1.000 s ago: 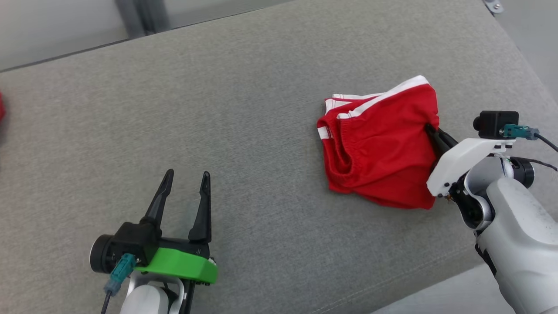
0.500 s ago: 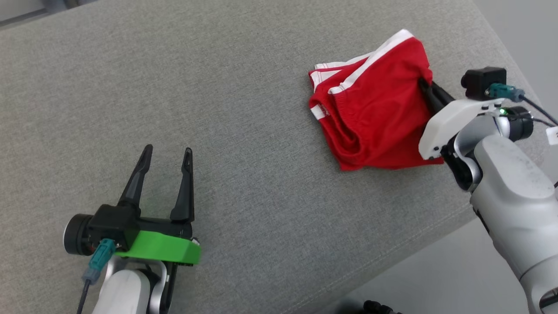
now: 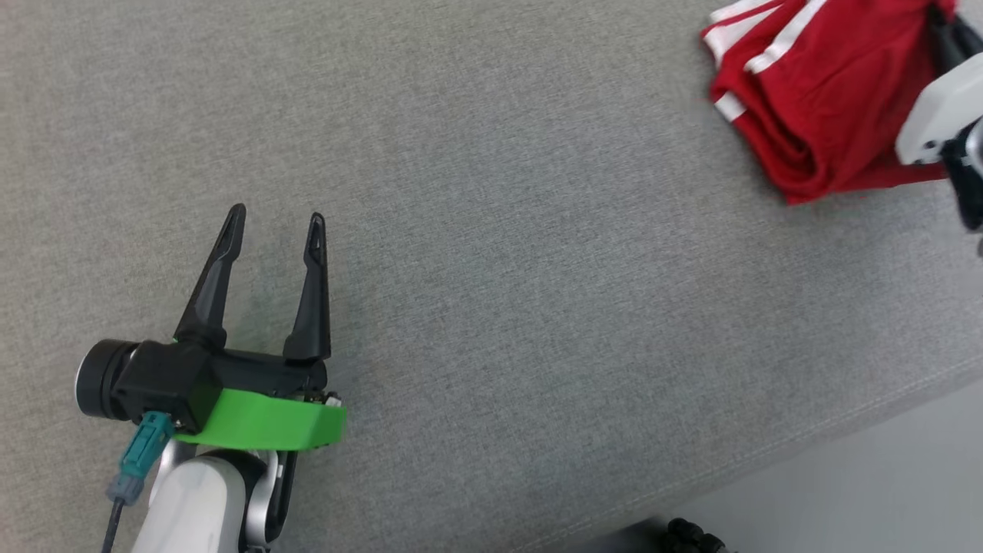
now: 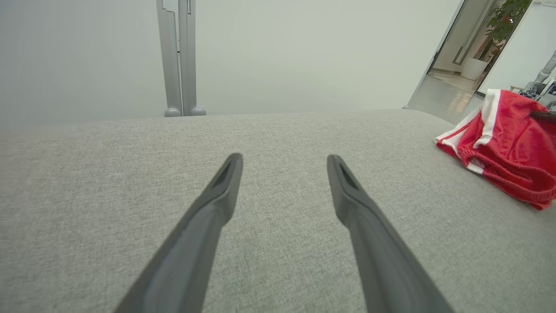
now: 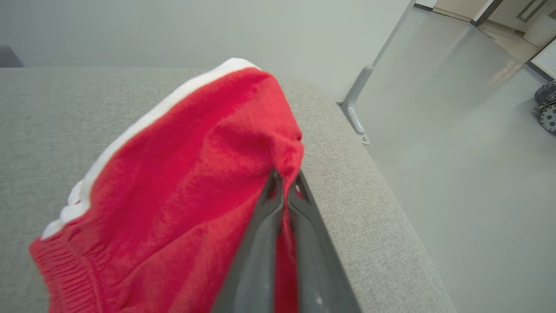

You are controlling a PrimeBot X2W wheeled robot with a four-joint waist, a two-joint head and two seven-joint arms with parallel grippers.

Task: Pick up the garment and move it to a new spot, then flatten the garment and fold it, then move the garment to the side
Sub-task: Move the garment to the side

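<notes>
- The garment (image 3: 822, 92), red shorts with white stripes and an elastic waistband, is seen bunched on the grey fabric tabletop (image 3: 537, 230), close to its right edge.
- In the head view the right end effector (image 3: 938, 27) is cut off by the picture's border. Its white housing and the roots of its dark fingers are seen against the garment's right side.
- The grip itself is given by the right wrist view. The fingers (image 5: 265, 226) are pressed together, and a fold of the red cloth (image 5: 182, 174) is pinched at their tips, with the fabric drawn up into a peak there.
- From that same view the tabletop's rounded far right corner is made out just beyond the garment, with a grey leg (image 5: 358, 104) and the pale floor (image 5: 456, 152) past the edge.
- The left end effector (image 3: 276, 213) is seen towards the tabletop's near edge, well apart from the garment. Its two fingers are spread wide and nothing is held between them.
- Bare grey fabric is seen between those fingers in the left wrist view, and the garment (image 4: 512, 148) is seen off to one side, partly raised off the surface.
- Whether the left fingertips touch the tabletop or hang just above it cannot be told with certainty.
- A grey upright post (image 4: 178, 56) against a pale wall and an open doorway (image 4: 478, 48) are seen beyond the far edge in the left wrist view.
</notes>
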